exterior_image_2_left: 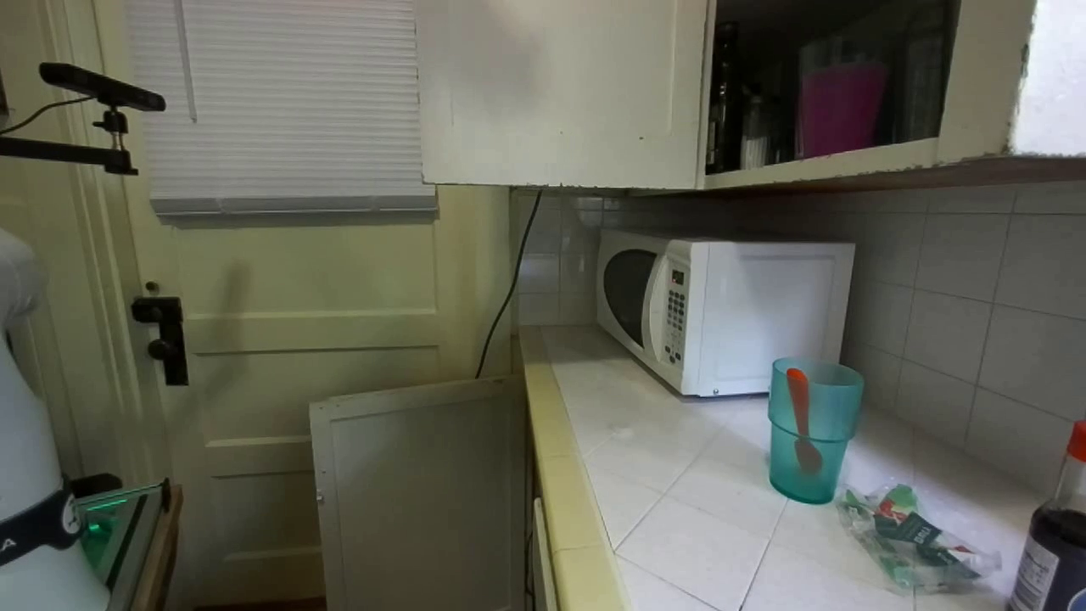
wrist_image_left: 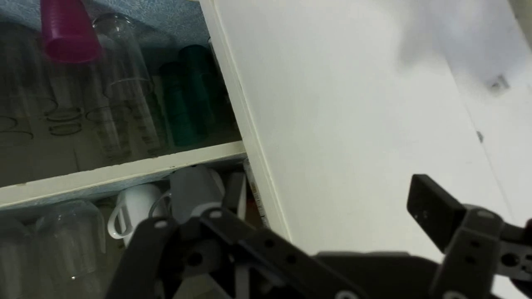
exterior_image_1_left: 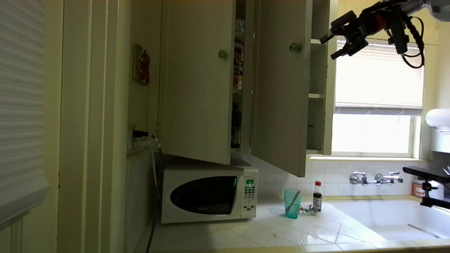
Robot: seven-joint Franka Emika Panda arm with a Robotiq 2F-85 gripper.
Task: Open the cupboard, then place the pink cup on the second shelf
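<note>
Over the counter's (exterior_image_1_left: pixel 281 230) back edge, the cupboard (exterior_image_1_left: pixel 197 88) holds the pink cup (wrist_image_left: pixel 71 35); the wrist view alone shows mugs (wrist_image_left: pixel 143 199); hand (exterior_image_1_left: pixel 331 47) spread.

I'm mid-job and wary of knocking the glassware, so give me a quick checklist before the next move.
1. Gripper open: ok.
2. Nothing between the fingers: ok.
3. Cupboard open: ok, both doors swung out.
4. Pink cup in sight: ok, inside the cupboard.
5. Free space around the cup: not ok, clear glasses crowd it.
6. Cup on the second shelf: cannot tell; the cupboard's top is out of frame.
</note>
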